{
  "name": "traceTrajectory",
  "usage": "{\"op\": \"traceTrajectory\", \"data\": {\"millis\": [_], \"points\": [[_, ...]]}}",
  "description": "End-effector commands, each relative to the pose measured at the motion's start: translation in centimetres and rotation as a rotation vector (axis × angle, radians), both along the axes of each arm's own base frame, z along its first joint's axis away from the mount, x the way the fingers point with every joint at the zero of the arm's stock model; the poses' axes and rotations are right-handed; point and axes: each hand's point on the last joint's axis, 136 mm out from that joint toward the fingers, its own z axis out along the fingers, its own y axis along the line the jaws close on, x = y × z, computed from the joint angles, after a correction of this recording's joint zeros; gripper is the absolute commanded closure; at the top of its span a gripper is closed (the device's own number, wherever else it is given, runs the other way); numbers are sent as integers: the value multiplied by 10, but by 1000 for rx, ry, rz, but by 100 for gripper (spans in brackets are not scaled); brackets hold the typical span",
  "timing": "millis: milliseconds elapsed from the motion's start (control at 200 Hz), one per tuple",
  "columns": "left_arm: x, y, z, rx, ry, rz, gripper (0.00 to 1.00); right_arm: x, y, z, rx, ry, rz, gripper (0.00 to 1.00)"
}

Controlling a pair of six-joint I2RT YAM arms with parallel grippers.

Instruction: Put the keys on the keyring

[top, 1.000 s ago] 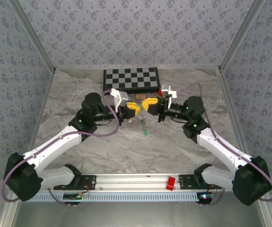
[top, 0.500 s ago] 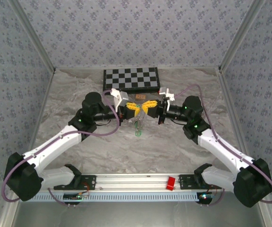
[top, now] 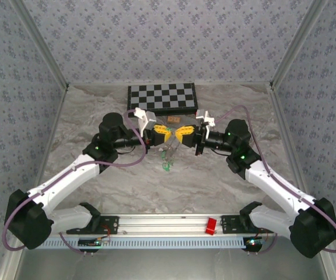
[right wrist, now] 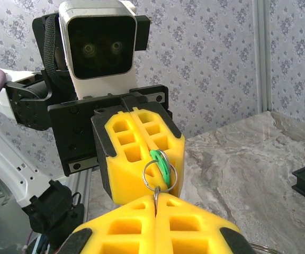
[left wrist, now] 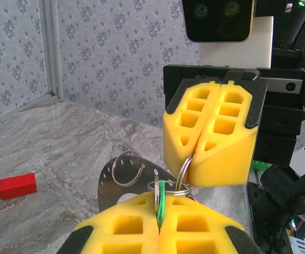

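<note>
Two grippers meet nose to nose above the middle of the marble table (top: 214,186), just in front of the checkerboard (top: 162,97).

Left gripper (top: 165,133): from my left wrist camera I read its yellow fingers as pressed together, with the green-headed key (left wrist: 161,198) pinched in the seam at their tips. A sliver of silvery metal sits against the green head on its left side.

Right gripper (top: 182,133): fingers closed as well. The keyring (left wrist: 180,174) runs up into the seam at their tips and is clamped there. From the right wrist camera the same ring curves round the green head and drops into the seam of the near fingers.

Relation: the key and the keyring touch in the narrow gap between the two sets of fingertips, and the ring overlaps the key's head. I cannot tell whether the ring's wire passes through the head.

Also noted:
- A perforated metal disc (left wrist: 106,182) and a smaller ring (left wrist: 113,170) lie just left of the key in the left wrist view.
- A red block (left wrist: 17,186) sits on the marble, well apart from them.
- In the overhead view a green speck (top: 165,167) shows just below the fingertips. It is too small for me to say whether it hangs or lies on the table.
</note>
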Motion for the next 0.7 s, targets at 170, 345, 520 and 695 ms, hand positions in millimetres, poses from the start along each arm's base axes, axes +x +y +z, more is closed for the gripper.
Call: {"op": "traceTrajectory", "data": {"millis": [170,345,520,695], "points": [[4,6,24,-21,-65,26,100,1,-4,4,-2,-26,-36,75],[13,5,21,2,-57,54,100,12,-11,-1,-9,-13,-113,40],[27,3,15,26,-39,97,100,22,-26,-10,-14,6,-230,27],[49,-6,2,66,7,143,100,30,-42,-27,-33,27,-353,0]]}}
